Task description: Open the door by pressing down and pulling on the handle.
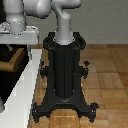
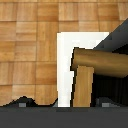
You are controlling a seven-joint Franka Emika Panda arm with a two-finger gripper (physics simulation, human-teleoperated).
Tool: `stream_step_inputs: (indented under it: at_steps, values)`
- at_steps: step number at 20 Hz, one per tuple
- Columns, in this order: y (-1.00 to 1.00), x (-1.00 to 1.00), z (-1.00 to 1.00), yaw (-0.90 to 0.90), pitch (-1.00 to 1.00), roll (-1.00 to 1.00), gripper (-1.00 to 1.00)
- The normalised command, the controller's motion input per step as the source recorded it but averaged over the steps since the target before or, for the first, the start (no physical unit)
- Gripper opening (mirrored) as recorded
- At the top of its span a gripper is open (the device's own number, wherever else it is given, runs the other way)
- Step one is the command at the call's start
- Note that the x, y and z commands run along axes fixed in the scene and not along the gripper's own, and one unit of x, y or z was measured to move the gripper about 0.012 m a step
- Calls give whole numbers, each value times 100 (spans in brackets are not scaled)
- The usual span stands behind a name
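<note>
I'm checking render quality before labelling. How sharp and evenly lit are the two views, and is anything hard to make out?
Exterior view: coarse and pixelated, the background light grey above a wooden floor, the door a dark slab with little detail, the handle a small brown blur. Wrist view: the handle is large with jagged edges and soft shading along its stem, no glare; the gripper's fingers show only as dark blurred shapes along one edge.

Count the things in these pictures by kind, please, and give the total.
Door: 1
Handle: 1
Robot arm: 1
Robot pedestal: 1
Gripper: 1
Total: 5
</note>
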Motion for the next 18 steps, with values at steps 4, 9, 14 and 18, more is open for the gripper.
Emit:
stream_step_inputs:
  at_steps: [4,9,14,18]
  values:
    - [-75,0,-75,0,0,0,100]
    - [-60,0,-80,0,0,0,100]
    - [0,0,0,0,0,0,-100]
    - [0,0,0,0,0,0,-100]
